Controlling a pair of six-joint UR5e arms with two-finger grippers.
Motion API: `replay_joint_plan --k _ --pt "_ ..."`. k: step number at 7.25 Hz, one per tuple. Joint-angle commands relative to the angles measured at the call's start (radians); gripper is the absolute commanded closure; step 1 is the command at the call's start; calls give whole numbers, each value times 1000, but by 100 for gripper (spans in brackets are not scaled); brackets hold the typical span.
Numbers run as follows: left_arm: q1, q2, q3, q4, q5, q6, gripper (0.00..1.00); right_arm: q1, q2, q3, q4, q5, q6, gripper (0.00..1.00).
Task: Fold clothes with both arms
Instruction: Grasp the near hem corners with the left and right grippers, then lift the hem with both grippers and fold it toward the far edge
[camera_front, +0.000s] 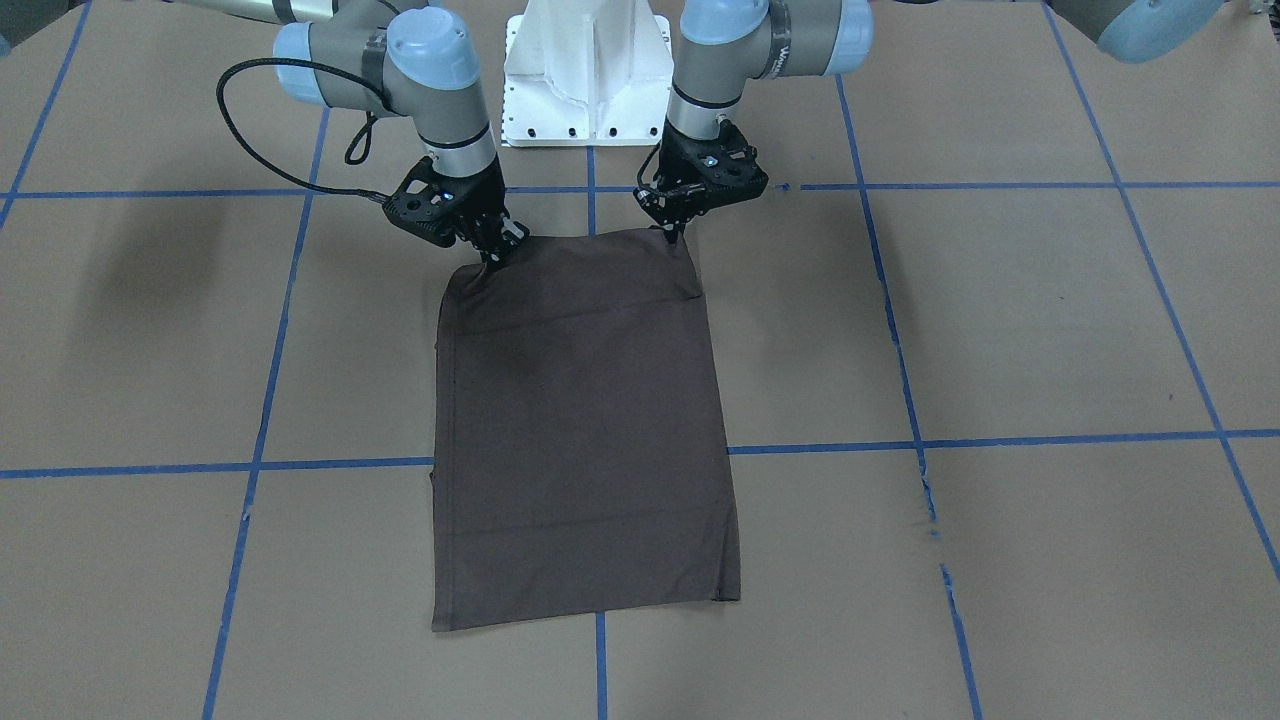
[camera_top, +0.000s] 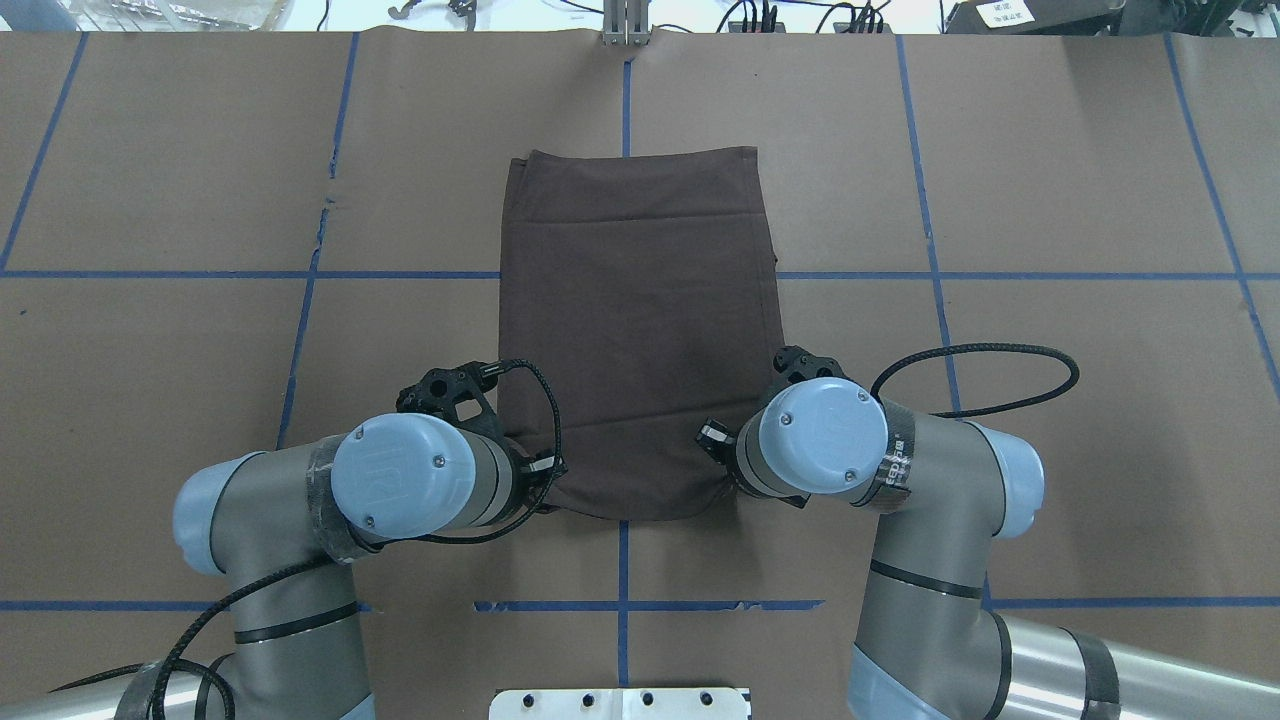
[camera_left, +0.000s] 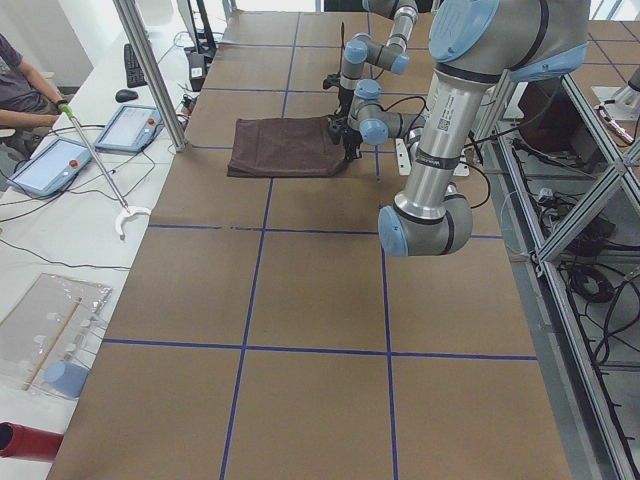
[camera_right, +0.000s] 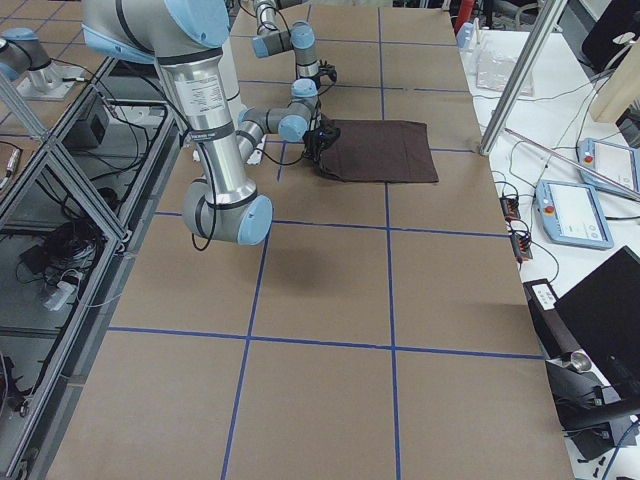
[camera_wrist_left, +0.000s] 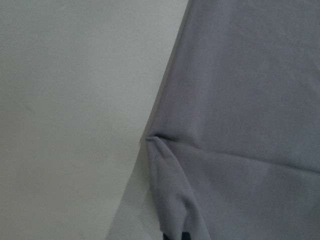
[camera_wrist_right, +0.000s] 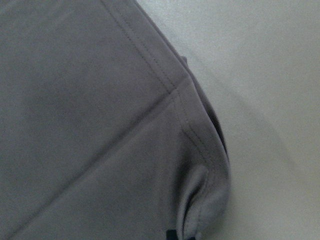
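The dark brown-grey T-shirt (camera_front: 585, 430) lies folded into a long rectangle on the brown table, its far end toward the operators' side (camera_top: 640, 320). My left gripper (camera_front: 672, 237) is shut on the shirt's near corner on my left side. My right gripper (camera_front: 493, 257) is shut on the other near corner, which is pulled up a little into a peak. In the left wrist view the cloth (camera_wrist_left: 240, 125) bunches toward the fingertips at the bottom edge. The right wrist view shows a stitched hem (camera_wrist_right: 170, 85) gathered the same way. Collar and logo are hidden.
The white pedestal (camera_front: 590, 70) stands just behind both grippers. Blue tape lines (camera_front: 1000, 440) grid the brown table. A seated person (camera_left: 20, 80) and tablets (camera_left: 130, 128) are beyond the far table edge; control pendants (camera_right: 575, 215) lie there too.
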Motion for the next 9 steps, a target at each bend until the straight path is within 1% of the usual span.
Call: replay_joint_plan --k 1,2,3,4,5,6,7,8,9 --pt "2 20 -53 3 0 1 100 8 -18 57 2 50 2 100" --pt "14 67 -123 8 0 -1 100 8 -39 109 3 105 2 100" --pt "28 108 -203 38 -4 -10 100 -16 -73 167 2 139 2 100" --pt "99 141 -276 78 -24 -16 100 -48 -110 229 3 169 2 100" --pt "155 165 -339 112 -27 -57 100 -69 -122 255 6 177 2 100" --pt "199 167 -375 148 -29 -94 100 -72 -121 252 10 177 2 100" --pt "204 147 -365 146 -33 -94 100 -75 -107 245 11 176 1 100" --pt "209 105 -342 146 -32 -87 100 -67 -97 234 13 159 -10 100" --pt "166 98 -339 144 -27 -76 100 -17 -68 199 16 159 -16 100"
